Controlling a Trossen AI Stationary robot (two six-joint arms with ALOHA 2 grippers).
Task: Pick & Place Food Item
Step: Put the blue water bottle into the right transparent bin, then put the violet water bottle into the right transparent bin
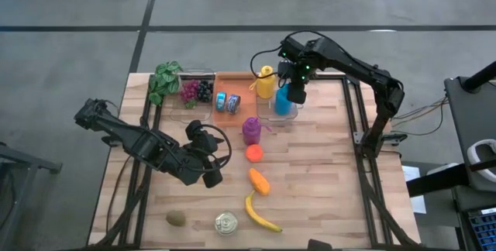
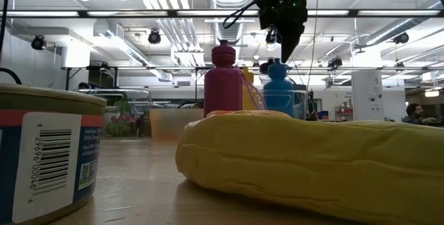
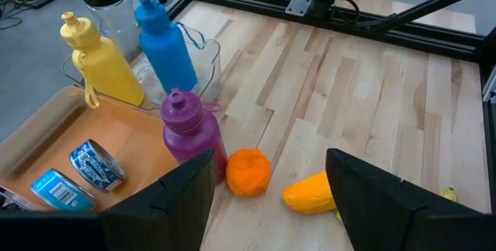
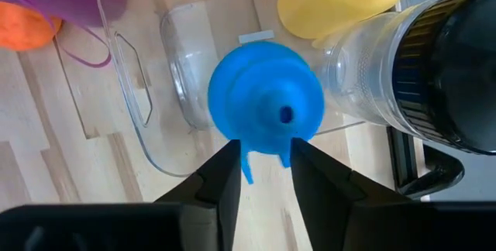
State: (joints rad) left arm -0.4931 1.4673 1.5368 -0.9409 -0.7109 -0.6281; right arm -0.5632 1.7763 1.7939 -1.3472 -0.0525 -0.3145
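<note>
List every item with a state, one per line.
blue bottle: upright in clear bin, capped.
yellow bottle: upright, capped.
purple bottle: upright on table.
tuna can: sealed, upright.
left gripper: open, empty.
right gripper: just above blue bottle, not gripping.

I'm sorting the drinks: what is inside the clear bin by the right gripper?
The clear bin holds the blue bottle, standing upright beneath the right gripper. The bottle covers part of the bin's floor, so anything under it cannot be seen.

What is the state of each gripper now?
Left gripper: open, holding nothing.
Right gripper: open just above the blue bottle, not gripping it.
</note>
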